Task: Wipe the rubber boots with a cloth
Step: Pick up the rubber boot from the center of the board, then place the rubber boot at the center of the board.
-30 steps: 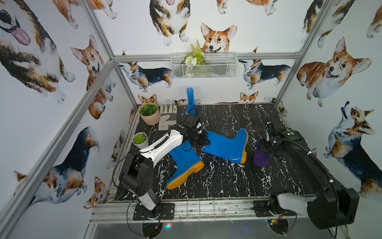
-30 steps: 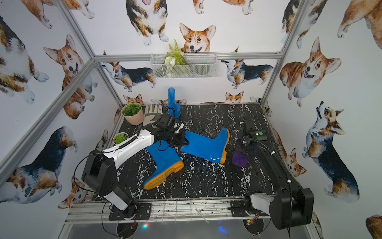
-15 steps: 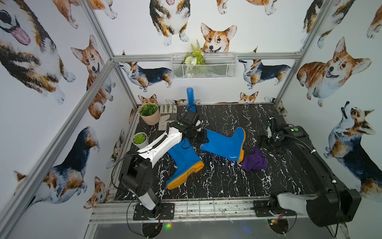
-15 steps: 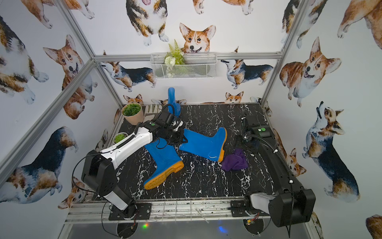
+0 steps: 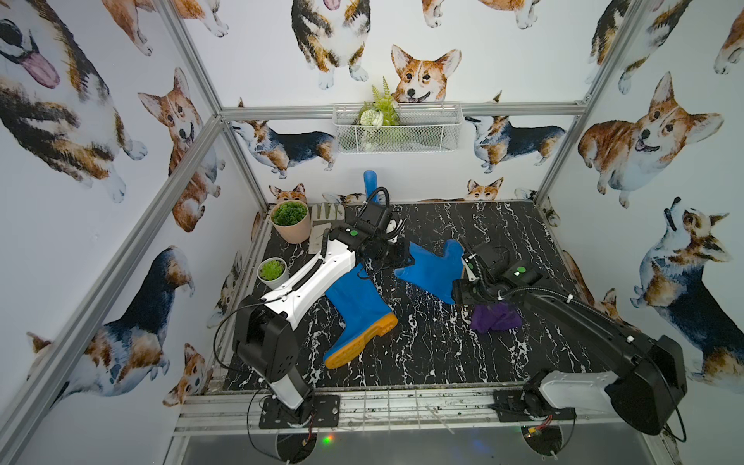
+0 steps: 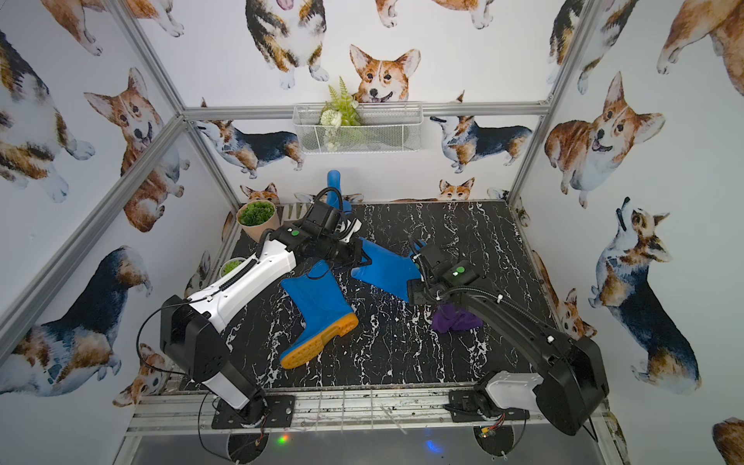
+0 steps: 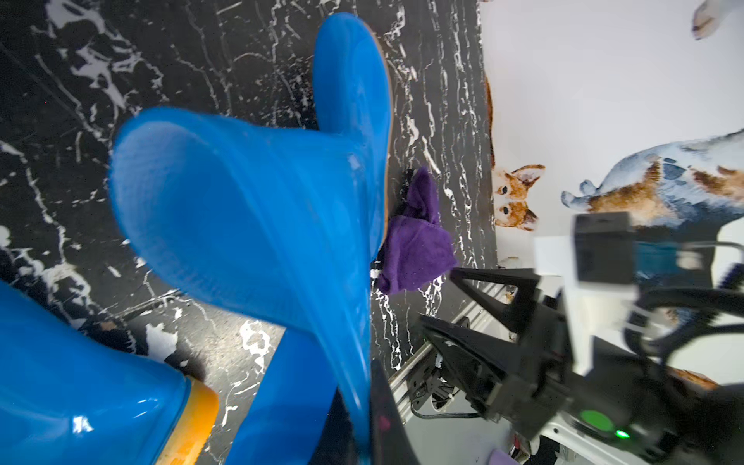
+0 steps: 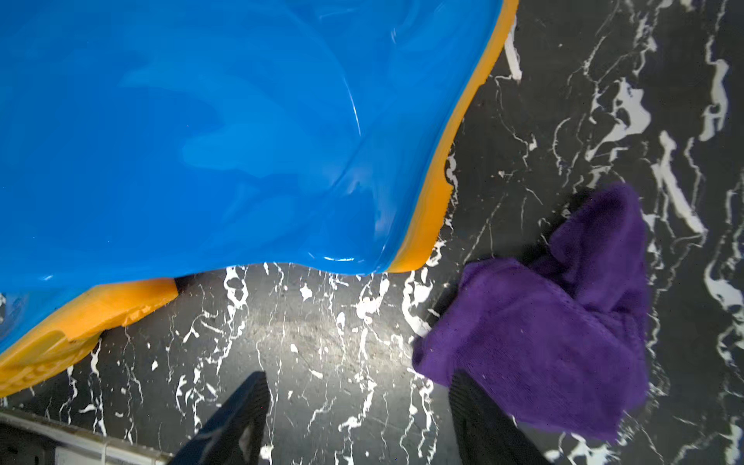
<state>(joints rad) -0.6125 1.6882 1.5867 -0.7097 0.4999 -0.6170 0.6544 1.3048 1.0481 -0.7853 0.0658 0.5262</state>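
Your left gripper [image 5: 404, 257] is clamped tight on the top rim of the boot [image 5: 432, 271] lying on its side mid-desk, pinching one edge, with the shaft's mouth still open. By the look of it, that hold is for picking the boot up. A second boot [image 5: 358, 314] lies nearer the arm bases, clear of the work. The cloth [image 8: 543, 334] is not in hand: it sits crumpled on the desk [image 8: 322, 342], just beside the held boot's orange sole. Your right gripper [image 8: 358, 418] hangs low beside it, fingers apart with nothing between them. One finger [image 8: 475, 410] meets the cloth's edge, though actual contact is unclear.
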